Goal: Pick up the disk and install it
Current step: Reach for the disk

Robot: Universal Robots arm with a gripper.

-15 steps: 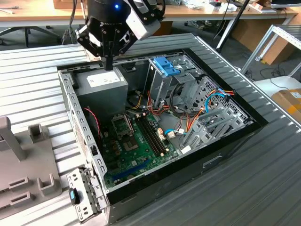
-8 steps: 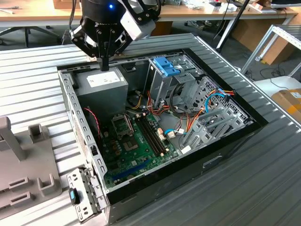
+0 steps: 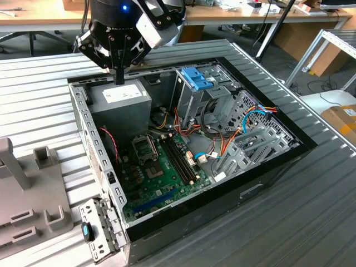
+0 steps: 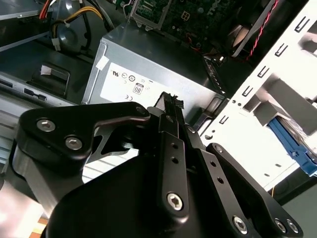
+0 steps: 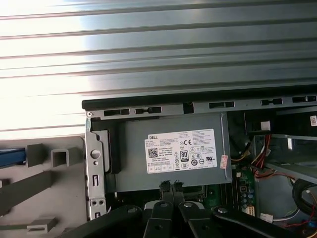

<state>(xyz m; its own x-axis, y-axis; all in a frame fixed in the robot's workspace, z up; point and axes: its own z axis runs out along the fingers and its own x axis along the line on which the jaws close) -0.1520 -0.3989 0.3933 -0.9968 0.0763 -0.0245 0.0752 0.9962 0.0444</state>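
Jaws pinched together, nothing held; gripper point(image 3: 119, 79) hangs over PSU point(image 3: 119, 103) in open PC case point(image 3: 233, 194). Disk point(image 5: 10, 156): blue edge in first wrist view, outside case by grey fixture point(image 5: 29, 183), well apart from gripper.

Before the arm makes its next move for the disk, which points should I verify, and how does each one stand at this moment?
1. The pincer holds nothing: ok.
2. The pincer is open for a grasp: not ok, it is shut.
3. The pincer is clear of the power supply: cannot tell; in the exterior view it hangs just above that box.
4. Place of the disk known: cannot tell; a blue strip beside the grey fixture may be its rail.
5. The computer case is open: ok, the motherboard lies bare.
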